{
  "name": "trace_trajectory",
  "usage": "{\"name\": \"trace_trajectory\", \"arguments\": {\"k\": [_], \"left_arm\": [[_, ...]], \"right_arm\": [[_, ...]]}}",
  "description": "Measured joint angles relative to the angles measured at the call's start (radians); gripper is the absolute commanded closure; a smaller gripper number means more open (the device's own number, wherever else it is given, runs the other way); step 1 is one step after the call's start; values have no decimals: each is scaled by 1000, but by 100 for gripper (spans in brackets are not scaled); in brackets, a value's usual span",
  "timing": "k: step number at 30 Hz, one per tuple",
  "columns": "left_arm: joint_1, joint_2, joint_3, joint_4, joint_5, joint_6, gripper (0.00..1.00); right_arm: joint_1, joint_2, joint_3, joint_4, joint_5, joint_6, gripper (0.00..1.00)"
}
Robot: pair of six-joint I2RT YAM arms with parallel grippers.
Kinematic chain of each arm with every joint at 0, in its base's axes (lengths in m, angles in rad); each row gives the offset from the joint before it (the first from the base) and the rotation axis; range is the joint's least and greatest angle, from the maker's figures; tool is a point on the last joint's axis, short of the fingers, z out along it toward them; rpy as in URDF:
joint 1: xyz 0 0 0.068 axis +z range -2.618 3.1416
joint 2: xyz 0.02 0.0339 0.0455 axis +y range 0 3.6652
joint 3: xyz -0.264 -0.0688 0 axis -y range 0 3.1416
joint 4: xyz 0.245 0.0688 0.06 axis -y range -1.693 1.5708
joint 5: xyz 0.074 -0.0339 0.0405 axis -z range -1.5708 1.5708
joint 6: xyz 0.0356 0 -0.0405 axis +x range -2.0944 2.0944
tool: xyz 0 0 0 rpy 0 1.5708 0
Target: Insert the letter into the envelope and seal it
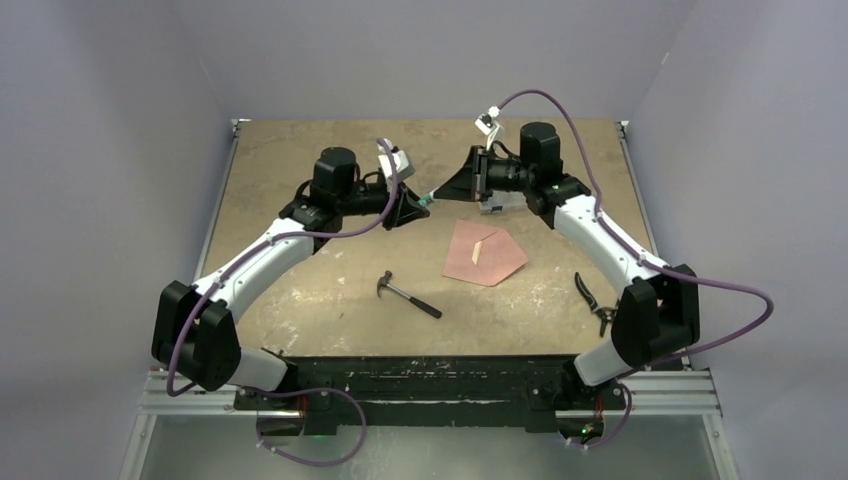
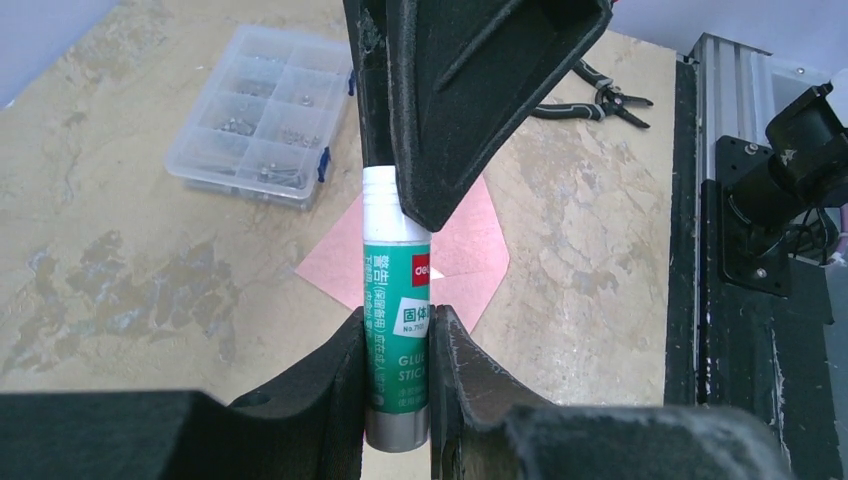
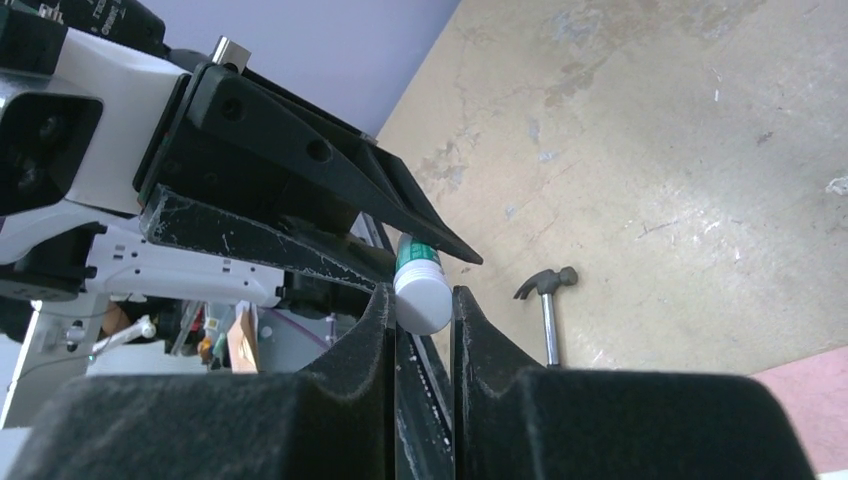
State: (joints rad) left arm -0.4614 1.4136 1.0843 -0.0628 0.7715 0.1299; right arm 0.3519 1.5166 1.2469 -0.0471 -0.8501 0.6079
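Observation:
The pink envelope (image 1: 487,254) lies flat mid-table with its pointed flap open toward the right; a small pale strip lies on it. It also shows in the left wrist view (image 2: 470,252). No separate letter sheet shows. My left gripper (image 1: 415,206) (image 2: 397,318) is shut on the green body of a glue stick (image 2: 395,275) (image 1: 428,200), held in the air behind the envelope. My right gripper (image 1: 447,190) (image 3: 422,296) faces it and is closed on the stick's white cap (image 3: 420,300).
A hammer (image 1: 410,295) lies near the front centre. Pliers (image 1: 595,300) lie at the right front. A clear screw box (image 2: 255,115) sits behind the envelope, under the right gripper.

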Motion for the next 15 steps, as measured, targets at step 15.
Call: {"name": "trace_trajectory", "arguments": {"k": [15], "left_arm": [[40,40,-69,-318,24,2,100]], "right_arm": [[-233,-96,20,153,42,-178,100]]}}
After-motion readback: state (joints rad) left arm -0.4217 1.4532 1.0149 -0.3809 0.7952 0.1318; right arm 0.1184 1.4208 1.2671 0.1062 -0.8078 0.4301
